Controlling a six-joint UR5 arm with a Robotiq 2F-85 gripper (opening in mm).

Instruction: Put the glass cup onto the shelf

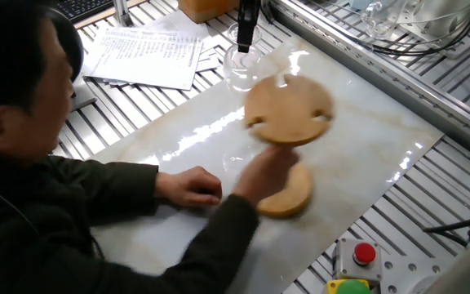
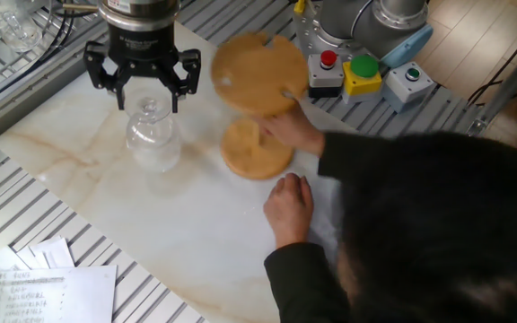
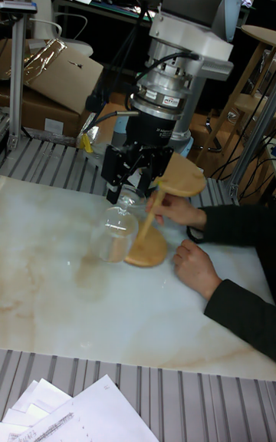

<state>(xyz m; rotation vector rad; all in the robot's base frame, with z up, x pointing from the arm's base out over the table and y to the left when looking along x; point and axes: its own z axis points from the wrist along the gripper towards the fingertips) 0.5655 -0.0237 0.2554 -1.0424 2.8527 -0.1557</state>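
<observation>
The glass cup (image 2: 153, 139) hangs upside down above the marble slab (image 2: 79, 179), bowl down and foot up; it also shows as the glass cup (image 1: 241, 69) and the glass cup (image 3: 119, 231). My gripper (image 2: 147, 88) holds it by its foot, fingers gripping from either side. It appears again as my gripper (image 1: 247, 37) and my gripper (image 3: 132, 179). The shelf (image 2: 258, 61), a bamboo disc on a post and round base, is held by a person's hand (image 2: 290, 133) right of the glass, tilted. It shows too as the shelf (image 1: 288, 112) and the shelf (image 3: 182, 179).
The person leans over the near side, the other hand (image 2: 287, 205) resting on the slab. Papers (image 1: 145, 51) lie at one end. A button box (image 2: 353, 72) sits by the arm's base. Other glassware (image 1: 382, 20) stands beyond the slab.
</observation>
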